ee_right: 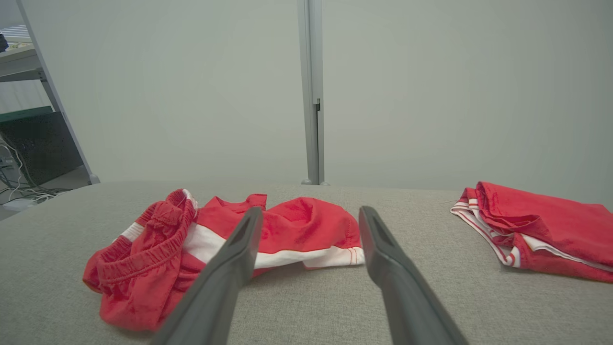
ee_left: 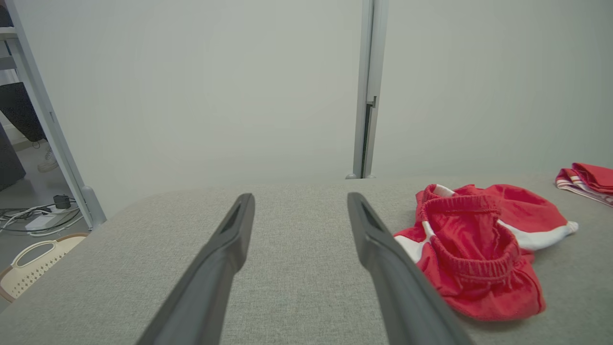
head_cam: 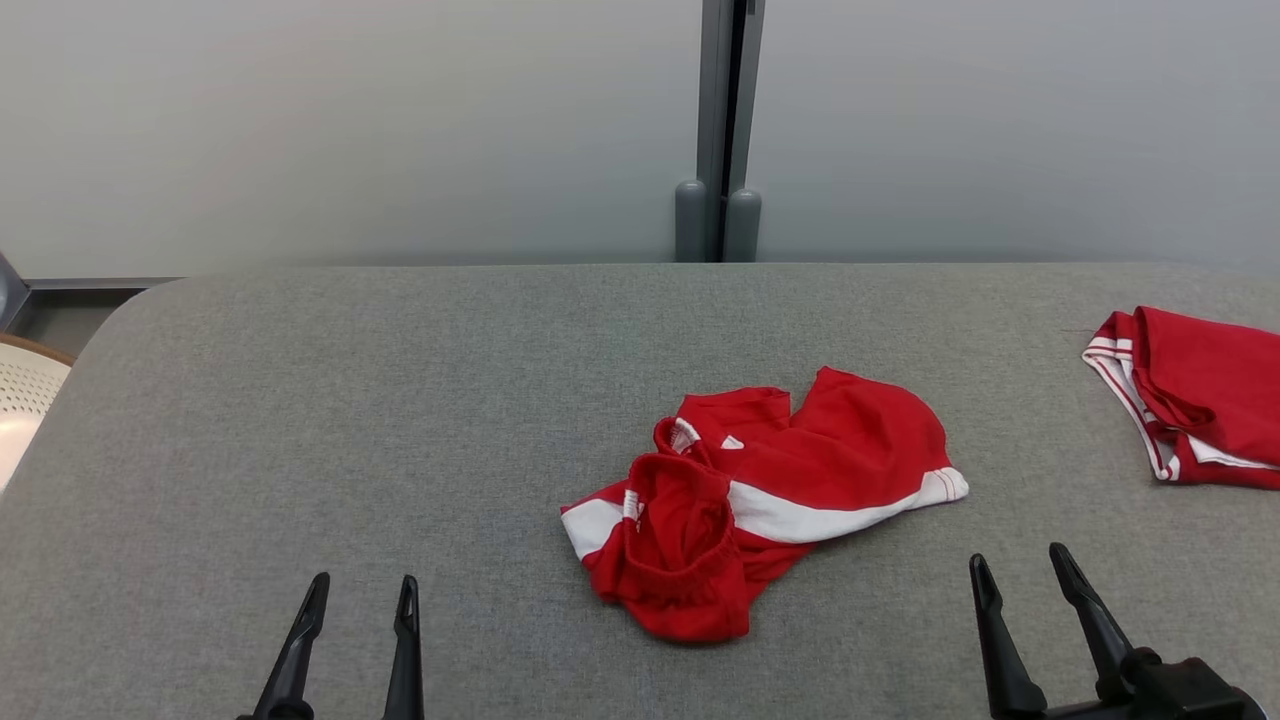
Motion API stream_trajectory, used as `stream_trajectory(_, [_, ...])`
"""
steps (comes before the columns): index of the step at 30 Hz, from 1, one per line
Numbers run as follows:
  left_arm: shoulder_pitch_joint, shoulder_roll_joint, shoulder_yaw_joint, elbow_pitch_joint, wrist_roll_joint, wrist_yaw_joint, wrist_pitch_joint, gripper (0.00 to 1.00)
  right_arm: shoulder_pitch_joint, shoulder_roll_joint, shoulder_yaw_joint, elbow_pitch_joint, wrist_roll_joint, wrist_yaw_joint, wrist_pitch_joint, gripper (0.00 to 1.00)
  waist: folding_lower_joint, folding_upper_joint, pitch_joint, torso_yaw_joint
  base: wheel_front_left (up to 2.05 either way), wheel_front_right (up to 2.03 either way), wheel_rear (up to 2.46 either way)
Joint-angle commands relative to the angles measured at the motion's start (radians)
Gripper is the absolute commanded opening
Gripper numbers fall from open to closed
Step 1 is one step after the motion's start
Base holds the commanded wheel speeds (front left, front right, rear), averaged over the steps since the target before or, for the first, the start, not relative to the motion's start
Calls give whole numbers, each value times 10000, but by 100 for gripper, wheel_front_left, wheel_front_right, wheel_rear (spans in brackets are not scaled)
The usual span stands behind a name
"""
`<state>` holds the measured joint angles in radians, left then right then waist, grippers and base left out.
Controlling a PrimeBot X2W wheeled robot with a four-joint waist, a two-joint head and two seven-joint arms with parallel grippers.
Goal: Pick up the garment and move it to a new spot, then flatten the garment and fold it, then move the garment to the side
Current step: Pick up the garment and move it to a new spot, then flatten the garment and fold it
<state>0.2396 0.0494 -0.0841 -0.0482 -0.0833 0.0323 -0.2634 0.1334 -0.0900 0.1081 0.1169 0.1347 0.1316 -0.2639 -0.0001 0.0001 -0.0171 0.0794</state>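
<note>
Evidently pickup hasn't begun: crumpled red shorts (head_cam: 800,470) lie ahead between the left hand (head_cam: 362,585) and right hand (head_cam: 1020,560), nearer the right, both spread wide and empty. Next, one should probably reach in and pinch cloth.

layout ref: crumpled shorts (head_cam: 760,500), on table (head_cam: 300,400)
folded garment (head_cam: 1200,400) well right; post (head_cam: 720,130) behind; left gripper (head_cam: 363,580) front-left, right gripper (head_cam: 1017,555) front-right; basket (head_cam: 20,400) far left
</note>
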Motion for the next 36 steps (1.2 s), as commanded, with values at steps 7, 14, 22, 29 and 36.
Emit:
stream_trajectory(7, [-129,27,-77,71,85,78,-11,100,-96,62,-74,103,61,-19,-3,100,1,-1,-10,-14,0,0,0])
stream_trajectory(14, [-216,28,-118,202,162,5,-11,100,-100,119,-97,166,121,-19,-3,100,1,-1,-33,-16,0,0,0])
stream_trajectory(22, [-369,23,-283,171,72,-83,-11,100,-169,139,-163,173,113,-19,-2,100,1,-1,85,3,0,0,0])
stream_trajectory(29, [-1613,24,-1334,317,-384,-876,-10,100,-453,80,-55,136,72,-17,-2,100,1,-1,620,-24,0,0,0])
stream_trajectory(36, [-3555,30,-3004,1281,-934,-1366,29,100,-1039,-75,93,65,66,-19,-2,100,1,-1,1581,-259,0,0,0])
